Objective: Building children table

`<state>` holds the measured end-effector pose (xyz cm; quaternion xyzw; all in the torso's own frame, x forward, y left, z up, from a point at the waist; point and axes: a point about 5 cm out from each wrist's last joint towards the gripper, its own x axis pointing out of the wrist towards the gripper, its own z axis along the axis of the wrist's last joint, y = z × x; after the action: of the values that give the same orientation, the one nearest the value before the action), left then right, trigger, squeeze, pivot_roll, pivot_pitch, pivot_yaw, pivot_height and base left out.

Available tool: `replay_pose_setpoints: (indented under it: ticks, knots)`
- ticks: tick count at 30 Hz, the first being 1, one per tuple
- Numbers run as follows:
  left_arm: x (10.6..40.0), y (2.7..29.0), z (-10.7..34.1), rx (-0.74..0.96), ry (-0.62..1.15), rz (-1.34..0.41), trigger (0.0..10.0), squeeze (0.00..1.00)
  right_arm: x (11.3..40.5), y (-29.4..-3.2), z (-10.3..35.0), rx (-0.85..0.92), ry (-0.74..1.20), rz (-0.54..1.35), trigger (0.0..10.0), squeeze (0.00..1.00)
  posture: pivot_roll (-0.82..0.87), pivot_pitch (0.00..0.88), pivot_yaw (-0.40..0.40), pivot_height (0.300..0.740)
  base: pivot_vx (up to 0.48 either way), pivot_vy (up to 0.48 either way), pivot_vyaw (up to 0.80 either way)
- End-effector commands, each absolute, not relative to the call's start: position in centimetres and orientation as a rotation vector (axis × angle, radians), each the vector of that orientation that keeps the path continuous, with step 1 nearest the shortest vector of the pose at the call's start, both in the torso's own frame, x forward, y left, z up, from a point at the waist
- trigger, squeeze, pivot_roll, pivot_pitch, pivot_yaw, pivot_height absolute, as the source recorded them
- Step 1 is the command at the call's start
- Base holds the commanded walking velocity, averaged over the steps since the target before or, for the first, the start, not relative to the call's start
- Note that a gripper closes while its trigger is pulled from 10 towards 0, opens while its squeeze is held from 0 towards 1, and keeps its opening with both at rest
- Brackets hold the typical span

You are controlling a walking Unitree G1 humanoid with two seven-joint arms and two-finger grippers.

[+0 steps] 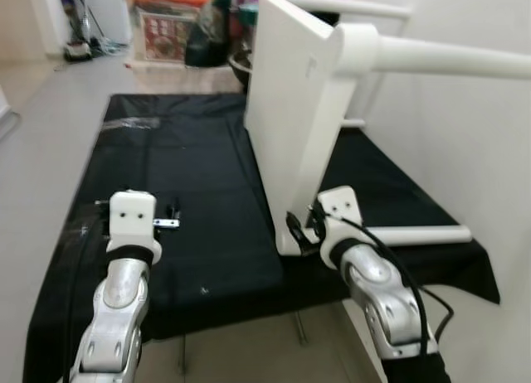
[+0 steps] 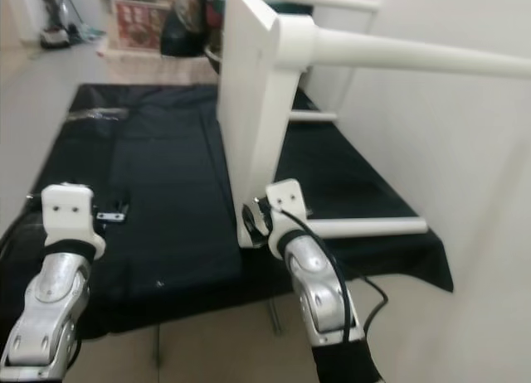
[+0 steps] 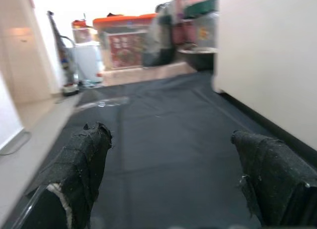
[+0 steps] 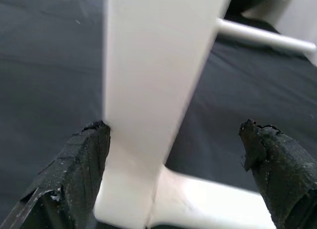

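Both grippers open: right gripper (image 4: pixel 173 189) straddles the white table panel's (image 1: pixel 290 118) lower edge, should close squarely before lifting; left gripper (image 3: pixel 168 189) hovers over the black cloth (image 1: pixel 191 192).

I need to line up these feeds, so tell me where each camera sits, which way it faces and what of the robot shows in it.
Left eye view: on the head, looking forward and down at the white tabletop standing on edge on the black cloth; both silver arms show.
Right eye view: same head, same scene.
Left wrist view: looks along the open left gripper over the cloth toward an orange-lidded bin.
Right wrist view: looks along the open right gripper, its fingers either side of the tabletop's edge.
All four share the tabletop and cloth.
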<state>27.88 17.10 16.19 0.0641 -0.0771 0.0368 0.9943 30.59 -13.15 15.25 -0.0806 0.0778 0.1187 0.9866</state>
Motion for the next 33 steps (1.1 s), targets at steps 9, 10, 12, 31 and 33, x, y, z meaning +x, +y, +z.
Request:
replay_pose_setpoints:
  ticks: [9,10,12,31,33]
  knots:
    - [27.9,17.1,15.6,0.134,-0.126,0.075,10.0,0.00,30.6,-13.6,15.0,-0.092,0.204,0.200,10.0,0.00,0.02,0.000,-0.105,0.740,0.000,0.000,0.00]
    - [27.9,17.1,15.6,0.134,-0.126,0.075,10.0,0.00,30.7,-13.3,15.0,-0.071,0.207,0.209,10.0,0.00,0.02,0.000,-0.105,0.740,0.000,0.000,0.00]
    - [27.9,17.1,15.6,0.134,-0.126,0.075,10.0,0.00,30.7,-13.1,15.1,-0.058,0.208,0.217,10.0,0.00,0.02,0.000,-0.105,0.740,0.000,0.000,0.00]
    - [27.5,18.0,15.7,0.143,-0.120,0.115,10.0,0.00,32.3,-12.3,14.3,-0.005,0.254,0.208,10.0,0.00,0.06,0.000,-0.125,0.740,0.000,0.000,0.00]
    - [27.4,18.0,15.6,0.143,-0.120,0.116,10.0,0.00,32.5,-12.2,14.3,0.008,0.253,0.199,10.0,0.00,0.06,0.000,-0.126,0.740,0.000,0.000,0.00]
